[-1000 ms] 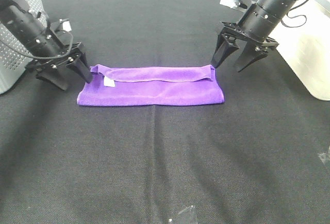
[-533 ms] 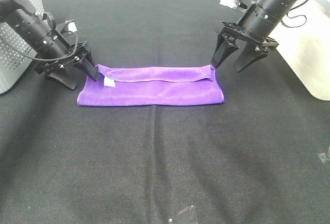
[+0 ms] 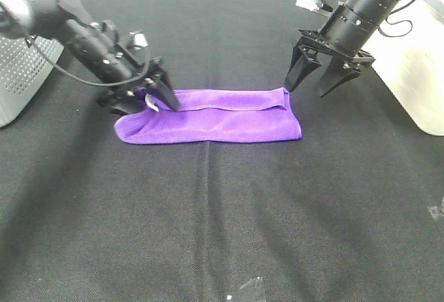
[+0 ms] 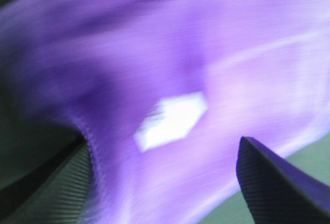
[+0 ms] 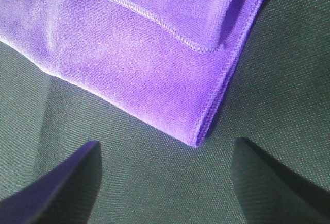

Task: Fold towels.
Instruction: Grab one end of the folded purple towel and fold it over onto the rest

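Note:
The purple towel [image 3: 222,118] lies folded into a long strip on the black table. My left gripper [image 3: 147,102] is open and down over the towel's left end, its fingers either side of the cloth by the white tag [image 3: 150,103]. The left wrist view is blurred and shows the towel [image 4: 232,54] and the tag [image 4: 172,118] between the spread fingers [image 4: 278,183]. My right gripper [image 3: 305,91] is open and hovers at the towel's far right corner. The right wrist view shows that end of the towel [image 5: 129,54], with its stitched hem, lying flat and untouched.
A white perforated bin [image 3: 17,73] stands at the left edge. A cream container [image 3: 416,59] stands at the right edge. Small clear scraps lie near the front edge [image 3: 250,288] and at the right [image 3: 436,212].
My left gripper has swung to the right onto the towel's left end. That end has shifted a little to the right and bunched. The right arm has not moved.

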